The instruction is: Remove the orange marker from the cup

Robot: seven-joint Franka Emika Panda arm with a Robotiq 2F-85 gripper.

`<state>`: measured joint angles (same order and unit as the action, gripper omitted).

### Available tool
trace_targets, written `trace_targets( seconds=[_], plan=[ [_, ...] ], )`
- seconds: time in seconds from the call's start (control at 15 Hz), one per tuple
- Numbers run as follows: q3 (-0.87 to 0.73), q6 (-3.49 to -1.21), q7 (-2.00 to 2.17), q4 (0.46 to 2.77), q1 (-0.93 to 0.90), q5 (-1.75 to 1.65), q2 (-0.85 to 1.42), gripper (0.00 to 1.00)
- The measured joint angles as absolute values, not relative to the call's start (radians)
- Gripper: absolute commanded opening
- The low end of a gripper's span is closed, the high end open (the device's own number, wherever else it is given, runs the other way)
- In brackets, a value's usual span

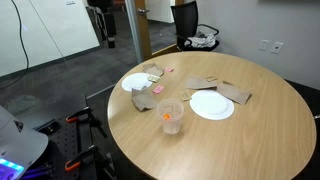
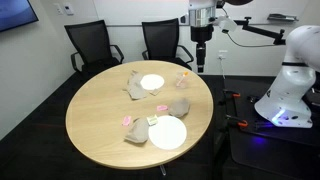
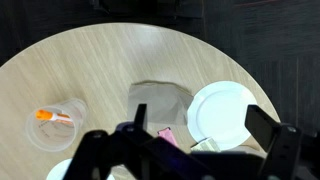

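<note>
Currently, in an exterior view the orange marker (image 1: 167,113) sits inside the cup (image 1: 171,121) near the front edge of the desk (image 1: 250,130); in an exterior view the gripper (image 2: 201,62) hangs above the far-right edge; wrist view shows jaws spread, empty, well apart from the cup.

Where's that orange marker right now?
The orange marker sits inside the clear cup at the left of the wrist view, near the table edge, with the brown napkin and a white plate to its right.
</note>
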<state>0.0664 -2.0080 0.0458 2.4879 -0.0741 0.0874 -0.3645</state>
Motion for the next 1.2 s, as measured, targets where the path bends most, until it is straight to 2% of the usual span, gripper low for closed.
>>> trace_targets(
  seconds=[0.6,1.2],
  plan=[
    [0.066,-2.013,0.046,2.487,-0.073,0.081,-0.364,1.00],
    [0.026,-2.144,0.043,2.446,-0.011,-0.052,-0.446,1.00]
  ],
)
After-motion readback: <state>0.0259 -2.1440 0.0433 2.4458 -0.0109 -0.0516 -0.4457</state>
